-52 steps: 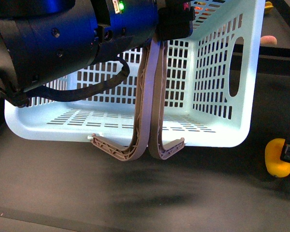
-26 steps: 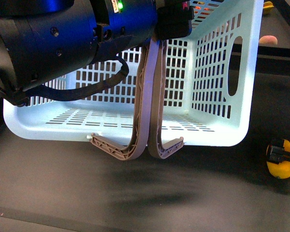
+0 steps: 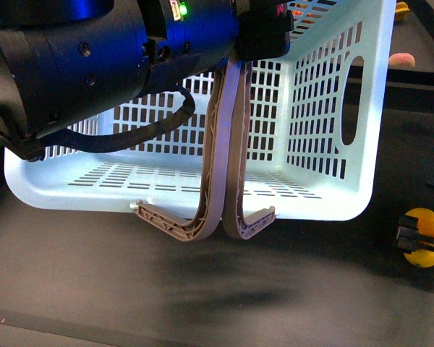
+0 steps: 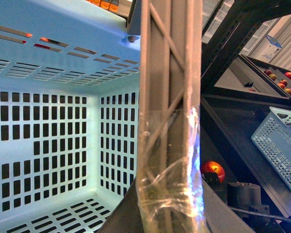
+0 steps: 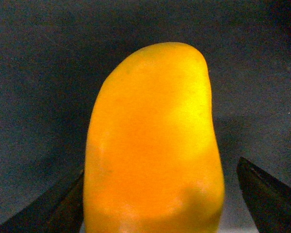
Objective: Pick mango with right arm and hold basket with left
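The light-blue basket (image 3: 325, 116) hangs tilted in the air, its two grey-brown handles (image 3: 224, 144) held together. My left gripper (image 3: 260, 32), on the bulky black arm (image 3: 94, 65), is shut on those handles; they fill the left wrist view (image 4: 169, 121). The yellow-orange mango (image 3: 419, 237) lies on the dark table at the far right. My right gripper (image 3: 419, 242) is open and straddles it. In the right wrist view the mango (image 5: 153, 145) fills the gap between the two black fingertips (image 5: 266, 194), with a gap at one side.
A round red-orange fruit (image 4: 212, 171) lies on the dark surface beyond the basket. A second blue basket (image 4: 281, 141) and shelves with fruit (image 4: 279, 80) stand further off. A pinkish fruit (image 3: 401, 59) and a yellow one (image 3: 401, 9) lie at the far right back.
My right gripper has come in over the mango from the right and now straddles it. The basket and left arm have barely moved.
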